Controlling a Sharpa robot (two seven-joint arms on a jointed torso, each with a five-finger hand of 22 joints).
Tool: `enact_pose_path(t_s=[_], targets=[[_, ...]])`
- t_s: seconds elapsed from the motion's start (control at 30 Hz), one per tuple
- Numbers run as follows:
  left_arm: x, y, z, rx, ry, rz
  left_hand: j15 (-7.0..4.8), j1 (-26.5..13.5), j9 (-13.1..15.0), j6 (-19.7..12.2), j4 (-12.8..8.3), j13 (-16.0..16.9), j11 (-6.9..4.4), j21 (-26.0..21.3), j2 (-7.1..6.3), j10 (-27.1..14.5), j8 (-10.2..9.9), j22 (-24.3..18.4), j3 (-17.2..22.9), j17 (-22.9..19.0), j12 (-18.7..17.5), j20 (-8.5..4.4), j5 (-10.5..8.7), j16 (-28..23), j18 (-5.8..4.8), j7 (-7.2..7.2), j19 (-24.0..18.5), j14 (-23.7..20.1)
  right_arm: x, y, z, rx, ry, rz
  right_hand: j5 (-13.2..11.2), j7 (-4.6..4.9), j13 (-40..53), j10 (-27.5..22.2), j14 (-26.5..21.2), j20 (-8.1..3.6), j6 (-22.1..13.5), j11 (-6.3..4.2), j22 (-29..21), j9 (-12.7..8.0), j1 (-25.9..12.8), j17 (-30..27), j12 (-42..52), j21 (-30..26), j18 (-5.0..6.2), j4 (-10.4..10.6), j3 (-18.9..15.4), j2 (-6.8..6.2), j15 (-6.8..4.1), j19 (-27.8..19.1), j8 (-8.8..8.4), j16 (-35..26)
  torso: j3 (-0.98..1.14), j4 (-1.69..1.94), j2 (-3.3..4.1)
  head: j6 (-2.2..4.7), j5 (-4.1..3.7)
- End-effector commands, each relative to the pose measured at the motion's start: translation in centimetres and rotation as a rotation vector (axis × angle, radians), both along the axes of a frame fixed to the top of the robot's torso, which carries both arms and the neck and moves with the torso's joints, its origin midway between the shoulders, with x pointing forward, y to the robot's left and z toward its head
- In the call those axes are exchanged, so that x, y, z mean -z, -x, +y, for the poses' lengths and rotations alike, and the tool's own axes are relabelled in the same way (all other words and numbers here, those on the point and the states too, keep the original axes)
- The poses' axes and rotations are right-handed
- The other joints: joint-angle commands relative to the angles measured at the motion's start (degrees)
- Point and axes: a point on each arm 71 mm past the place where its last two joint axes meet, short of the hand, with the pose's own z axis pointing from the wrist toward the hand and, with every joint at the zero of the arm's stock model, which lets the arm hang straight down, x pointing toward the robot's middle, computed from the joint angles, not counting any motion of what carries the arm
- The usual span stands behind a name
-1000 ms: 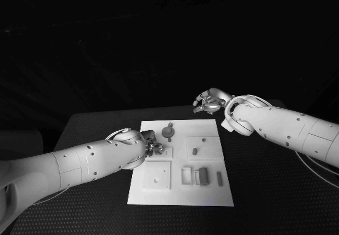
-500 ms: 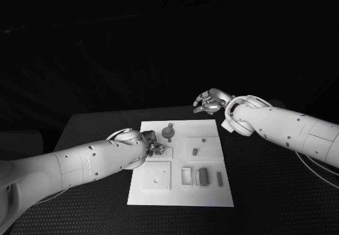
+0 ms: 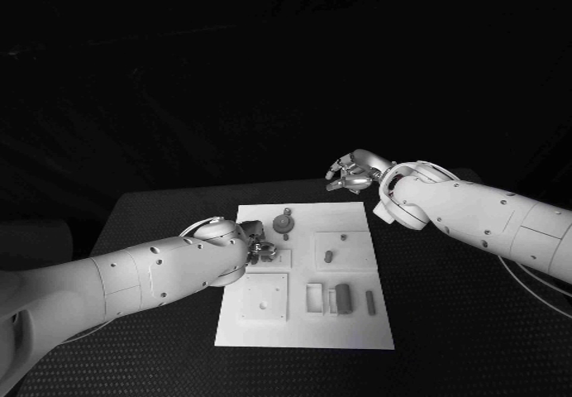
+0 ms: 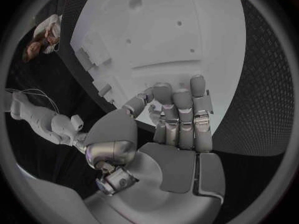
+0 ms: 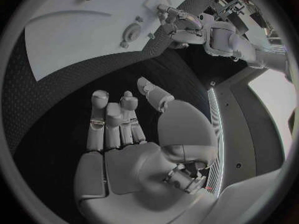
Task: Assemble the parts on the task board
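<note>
The white task board (image 3: 304, 327) lies in the middle of the black table. On it I see a round grey part with a stem (image 3: 283, 222), a small peg (image 3: 343, 237), and two dark bars (image 3: 343, 298) near the front right. My left hand (image 3: 260, 248) hovers low over the board's left side. Its fingers (image 4: 181, 114) are curled and close together over the board (image 4: 162, 30), the thumb tip near them; whether a part sits between them is unclear. My right hand (image 3: 352, 172) hangs beyond the board's far edge, fingers (image 5: 112, 119) loosely apart and holding nothing.
Square insets (image 3: 262, 296) and an upright frame (image 3: 315, 296) stand on the board's near half. Black table (image 3: 453, 331) stretches right of the board. The right wrist view shows the board (image 5: 74, 30), the round part (image 5: 131, 33) and my left hand (image 5: 177, 22).
</note>
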Motion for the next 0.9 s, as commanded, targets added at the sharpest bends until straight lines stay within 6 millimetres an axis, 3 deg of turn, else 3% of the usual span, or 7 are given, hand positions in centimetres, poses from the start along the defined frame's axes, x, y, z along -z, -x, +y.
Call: enact_pose_path(t_s=[0.03, 0.1, 0.33, 0.47, 0.9], targets=[[1.27, 0.86, -0.37, 0.026, -0.019, 0.059, -0.15, -0.5, -3.5, 6.6, 0.4, -0.3, -1.14, 0.1, -0.99, -1.4, -0.3, 1.3, -0.1, -0.4, 0.1, -0.07, -0.82, 0.3, 0.80, -4.21, 0.0, -0.5, 0.01, 0.02, 0.15, -0.015, 0.000, 0.004, 0.3, 0.55, -0.1, -4.3, -0.2, 0.05, 9.7, 0.03, 0.7, 0.1, -0.3, 0.0, -0.1, -0.3, 0.84, -0.1, 0.0, 0.11, -0.17, -0.5, -0.40, -0.2, -0.02, 0.00, 0.02, -0.01, 0.03], [1.26, 0.82, -0.29, 0.021, -0.015, 0.058, -0.18, -1.3, -3.6, 6.4, 1.1, -0.5, -1.03, 0.0, -2.09, -1.6, -0.4, 1.2, -0.8, -0.9, 0.0, -0.10, -3.26, 0.4, 0.76, -4.11, -0.1, -0.7, 0.01, 0.02, 0.12, -0.014, 0.000, 0.004, 0.3, 0.56, -0.1, -4.3, -0.2, 0.06, 9.6, 0.03, 0.7, 0.1, -0.3, 0.0, -0.1, -0.3, 0.84, -0.1, 0.0, 0.09, -0.17, -0.5, -0.42, -0.2, -0.03, 0.00, 0.02, -0.01, 0.02], [1.30, 0.82, -0.22, 0.018, -0.011, 0.064, -0.31, -3.5, -3.8, 5.7, 2.2, -0.8, -0.83, -0.3, -4.25, -2.1, -1.0, 1.2, -3.7, -1.9, 0.0, -0.21, -5.91, 0.8, 0.67, -3.86, -0.5, -1.2, 0.01, 0.01, 0.10, -0.013, 0.000, 0.004, 0.3, 0.58, -0.1, -4.4, -0.2, 0.06, 9.6, 0.05, 0.7, 0.1, -0.4, 0.0, -0.2, -0.4, 0.84, -0.1, 0.0, 0.04, -0.16, -0.5, -0.46, -0.2, -0.02, 0.01, 0.02, -0.03, 0.01], [1.30, 0.82, -0.24, 0.016, -0.006, 0.065, -0.35, -4.1, -3.9, 5.6, 2.9, -0.9, -0.82, -0.4, -5.06, -2.2, -1.1, 1.2, -4.2, -2.3, 0.0, -0.24, -6.47, 0.9, 0.63, -3.84, -0.6, -1.4, 0.02, 0.01, 0.11, -0.014, 0.000, 0.005, 0.3, 0.59, -0.1, -4.4, -0.2, 0.07, 9.6, 0.05, 0.7, 0.1, -0.4, 0.0, -0.2, -0.4, 0.84, -0.1, 0.0, 0.02, -0.16, -0.6, -0.48, -0.2, -0.02, 0.00, 0.03, -0.02, 0.00], [1.27, 0.70, 0.04, 0.003, 0.002, 0.059, -0.45, -4.7, -3.9, 5.5, 3.8, -1.0, -0.80, -0.6, -5.76, -2.4, -1.3, 1.2, -4.6, -2.8, 0.1, -0.32, -7.38, 1.2, 0.60, -3.82, -0.6, -1.6, 0.03, 0.00, 0.10, -0.014, 0.000, 0.005, 0.3, 0.60, -0.1, -4.4, -0.3, 0.07, 9.6, 0.07, 0.7, 0.1, -0.3, 0.0, -0.2, -0.4, 0.84, -0.1, 0.0, 0.01, -0.15, -0.6, -0.53, -0.3, -0.01, 0.00, 0.01, -0.03, 0.01]])
